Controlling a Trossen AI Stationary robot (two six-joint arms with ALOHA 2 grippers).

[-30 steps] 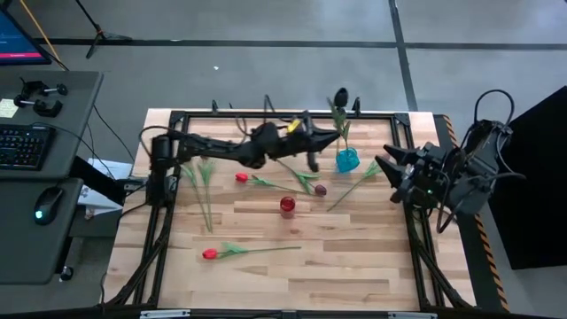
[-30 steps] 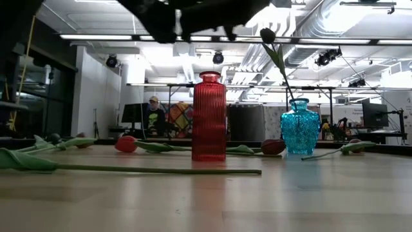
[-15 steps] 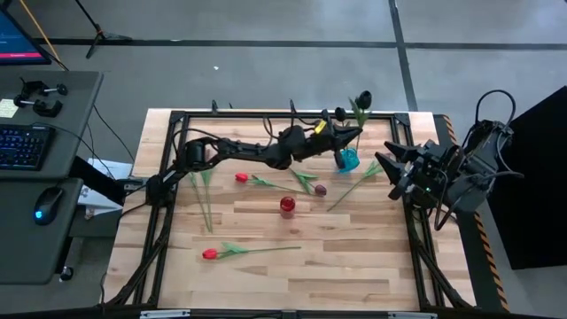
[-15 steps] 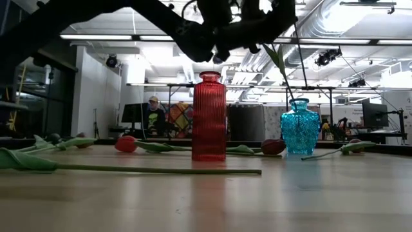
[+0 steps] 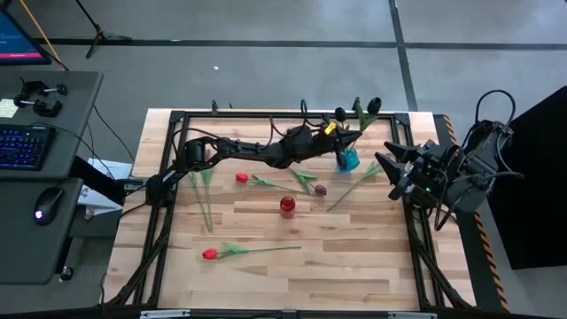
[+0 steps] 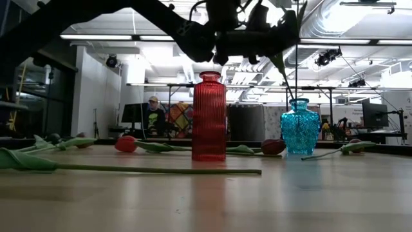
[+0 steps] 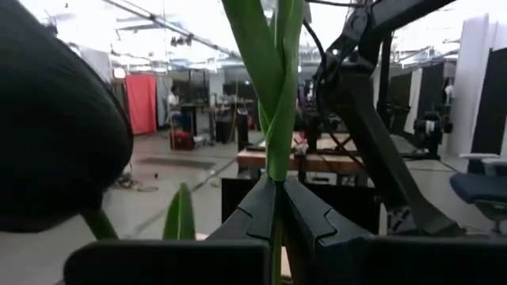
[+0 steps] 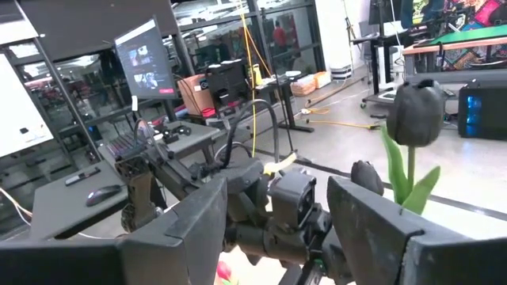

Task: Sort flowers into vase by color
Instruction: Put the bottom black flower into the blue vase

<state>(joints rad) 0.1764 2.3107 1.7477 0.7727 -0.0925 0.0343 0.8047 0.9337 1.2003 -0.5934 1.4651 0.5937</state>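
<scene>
My left gripper (image 5: 343, 138) (image 7: 277, 207) hovers above the blue vase (image 5: 347, 160) (image 6: 299, 126), shut on a near-black tulip whose head (image 5: 373, 105) (image 8: 417, 111) leans past the vase. A second dark head (image 7: 55, 134) shows close beside the gripper. The red vase (image 5: 287, 205) (image 6: 209, 116) stands mid-table. Loose tulips lie flat on the table: red (image 5: 240, 177), maroon (image 5: 320, 189), another red (image 5: 209, 253). My right gripper (image 5: 390, 173) (image 8: 277, 229) waits open at the table's right edge. My left gripper pinches the tulip's green stem (image 7: 277, 158), together with a leaf, between its two fingers. It reaches in level from the table's left, across the stem. The stem rises upright out of the fingers, and below them it slants down (image 6: 288, 87) into the blue vase's mouth.
Green stems and leaves (image 5: 204, 190) lie near the left arm's base, and another stem (image 5: 354, 184) lies right of the blue vase. A black frame (image 5: 266, 113) runs around the table. A person (image 6: 153, 103) sits in the room behind.
My left arm has stretched toward the table's right and far edge, to above the blue vase. The dark tulip's head has swung rightward with it and gone out of the low view's top, while its stem stays at the vase.
</scene>
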